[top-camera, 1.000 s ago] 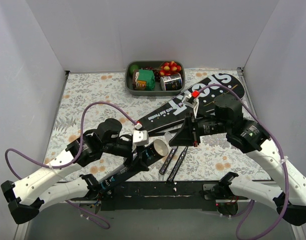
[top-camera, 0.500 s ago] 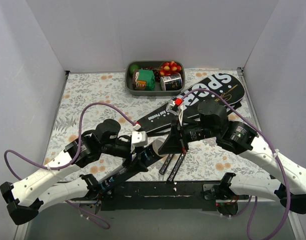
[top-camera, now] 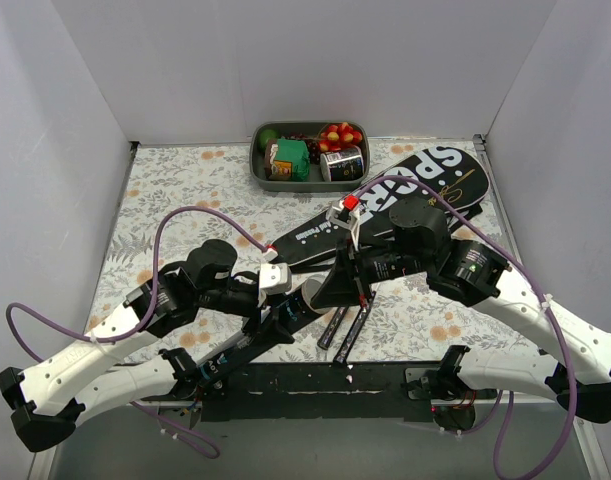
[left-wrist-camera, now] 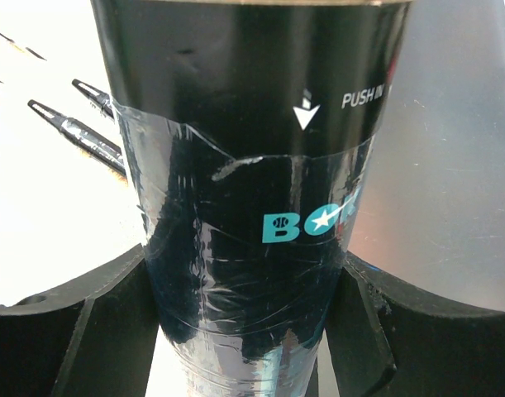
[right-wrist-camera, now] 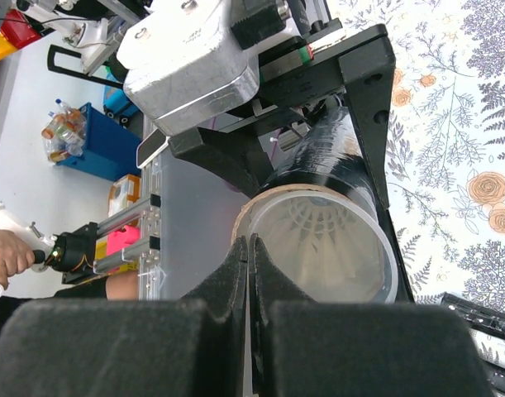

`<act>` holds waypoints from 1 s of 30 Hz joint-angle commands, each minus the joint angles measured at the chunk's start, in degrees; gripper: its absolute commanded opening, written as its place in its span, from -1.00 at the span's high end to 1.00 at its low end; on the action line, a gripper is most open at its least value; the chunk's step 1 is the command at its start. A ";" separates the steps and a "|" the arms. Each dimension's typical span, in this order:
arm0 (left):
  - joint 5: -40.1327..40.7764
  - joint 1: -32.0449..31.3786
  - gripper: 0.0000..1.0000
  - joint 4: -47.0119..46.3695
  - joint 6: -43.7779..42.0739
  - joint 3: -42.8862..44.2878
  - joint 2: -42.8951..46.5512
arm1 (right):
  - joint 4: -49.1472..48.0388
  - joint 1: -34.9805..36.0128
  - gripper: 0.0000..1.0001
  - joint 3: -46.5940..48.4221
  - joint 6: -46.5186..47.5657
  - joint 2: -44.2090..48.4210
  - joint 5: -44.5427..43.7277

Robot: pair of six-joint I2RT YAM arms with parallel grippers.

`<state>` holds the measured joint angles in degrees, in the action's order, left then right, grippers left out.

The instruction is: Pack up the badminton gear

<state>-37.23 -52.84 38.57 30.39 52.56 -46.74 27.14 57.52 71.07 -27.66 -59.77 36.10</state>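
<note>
My left gripper (top-camera: 281, 303) is shut on a black shuttlecock tube (top-camera: 307, 298), its fingers (left-wrist-camera: 87, 331) pressed on both sides of the tube's (left-wrist-camera: 252, 165) wrapped body. The tube's mouth (right-wrist-camera: 326, 240) has a clear cap with a white shuttlecock behind it. My right gripper (right-wrist-camera: 250, 244) is shut with nothing between its pads, and its tips sit at the cap's left rim. Seen from above, the right gripper (top-camera: 330, 288) faces the tube's end. Two black racket handles (top-camera: 345, 328) lie on the cloth below it, with the heads hidden. The black "SPORT" cover (top-camera: 425, 180) lies behind the right arm.
A grey oval tray (top-camera: 257, 160) of toy food stands at the back centre against the white wall. White walls close in the left, right and back sides. A black rail (top-camera: 315, 378) runs along the near edge between the arm bases.
My right arm has swung left and down, bringing its shut gripper to the tube's open end. The left gripper has kept hold of the tube and barely shifted.
</note>
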 commanded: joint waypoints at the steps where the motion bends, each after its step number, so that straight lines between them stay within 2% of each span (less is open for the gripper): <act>1: -1.26 -0.34 0.45 -1.74 0.37 -0.08 1.21 | -0.42 0.58 0.97 3.55 0.77 0.53 -0.67; 30: -0.56 -0.42 0.44 -1.21 -0.07 0.53 1.30 | 2.05 1.98 0.97 0.48 0.59 2.38 -1.20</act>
<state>-37.28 -53.01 38.30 30.39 52.36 -46.68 29.04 59.02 72.34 -27.31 -58.24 34.94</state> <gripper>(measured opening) 0.646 0.022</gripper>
